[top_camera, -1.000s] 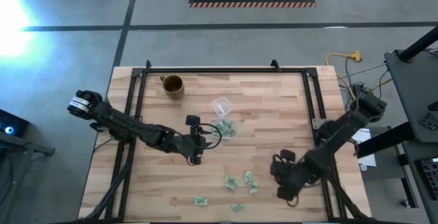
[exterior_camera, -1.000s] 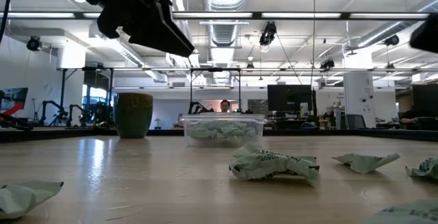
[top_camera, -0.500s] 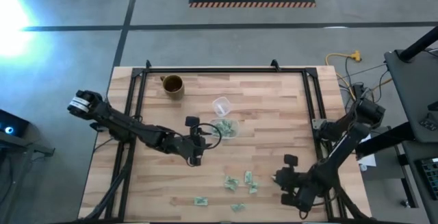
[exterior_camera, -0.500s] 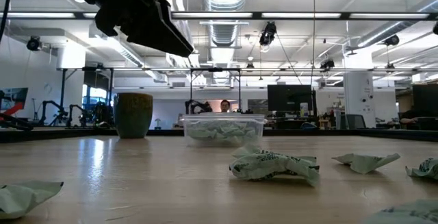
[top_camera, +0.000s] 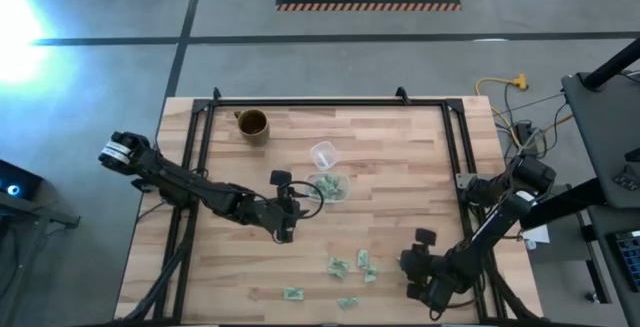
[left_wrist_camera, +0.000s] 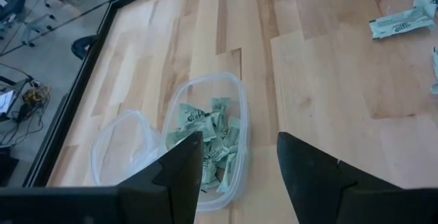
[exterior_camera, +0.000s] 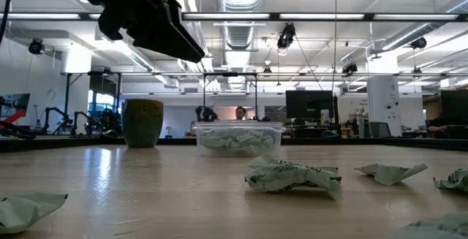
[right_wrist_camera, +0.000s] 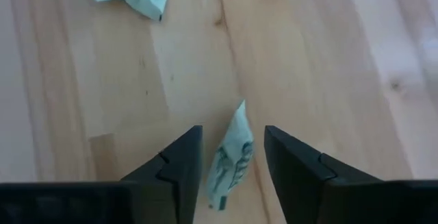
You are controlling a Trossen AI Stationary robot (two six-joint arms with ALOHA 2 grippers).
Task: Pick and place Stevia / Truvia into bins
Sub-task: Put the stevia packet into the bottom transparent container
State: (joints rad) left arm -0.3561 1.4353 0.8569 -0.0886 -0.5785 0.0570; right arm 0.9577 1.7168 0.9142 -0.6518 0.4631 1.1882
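Several pale green Stevia packets (top_camera: 365,260) lie loose on the wood near the near edge, crumpled ones (exterior_camera: 292,175) close in the low view. The clear bin (top_camera: 331,187) at mid-table rests flat on its base and holds a pile of packets (left_wrist_camera: 205,136). My left gripper (top_camera: 286,214) hovers open just left of the bin, above the table (exterior_camera: 150,16). My right gripper (top_camera: 412,267) is open, low over the table right of the loose packets. One packet (right_wrist_camera: 231,157) lies between its fingers with a gap on either side.
A brown mug (top_camera: 252,124) stands near the far left corner. A clear, rounded-square lid sits just beyond the bin. A black frame (top_camera: 205,117) runs along the table's far and side edges. Bare wood lies between the bin and the loose packets.
My right arm has lowered its gripper toward the table. It has left the upper right corner of the low view. My left arm and the packets have kept still.
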